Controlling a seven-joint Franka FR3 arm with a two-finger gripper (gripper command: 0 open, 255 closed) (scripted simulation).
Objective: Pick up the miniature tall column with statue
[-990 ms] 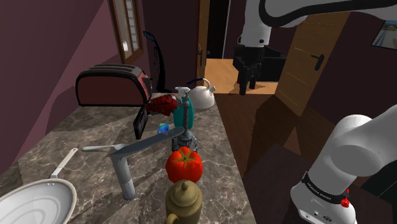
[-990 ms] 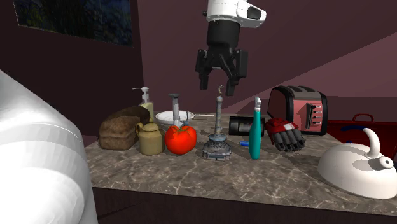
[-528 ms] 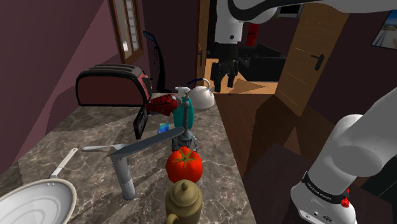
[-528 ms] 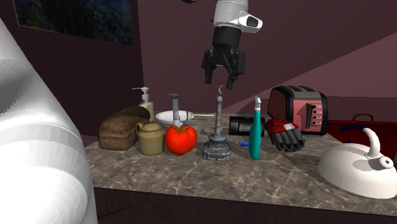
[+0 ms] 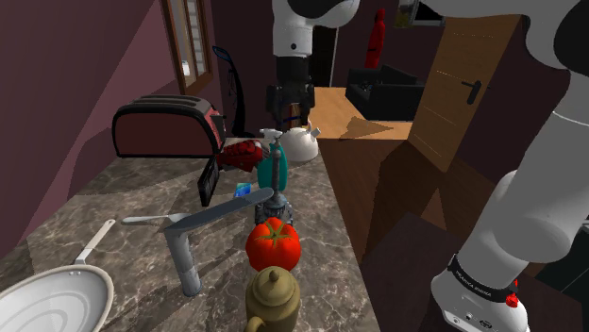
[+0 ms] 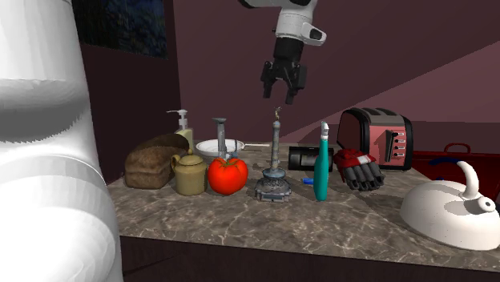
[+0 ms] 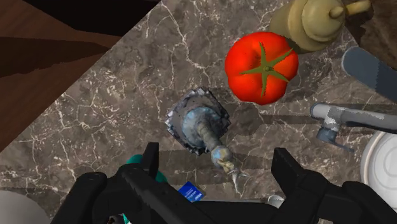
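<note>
Both fingers of our gripper (image 6: 281, 97) stand apart, empty — we hang over the statue column (image 6: 275, 160) so we miss the tomato (image 6: 227, 175) beside it.

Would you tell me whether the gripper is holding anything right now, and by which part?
Nothing is held: the gripper hangs open above the column with statue, not touching it.

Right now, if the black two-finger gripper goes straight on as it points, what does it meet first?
Probably the statue-tipped top of the tall grey miniature column, which lines up between the open black two-finger gripper's fingertips, above the dark marbled counter. The gap is hard to judge.
</note>
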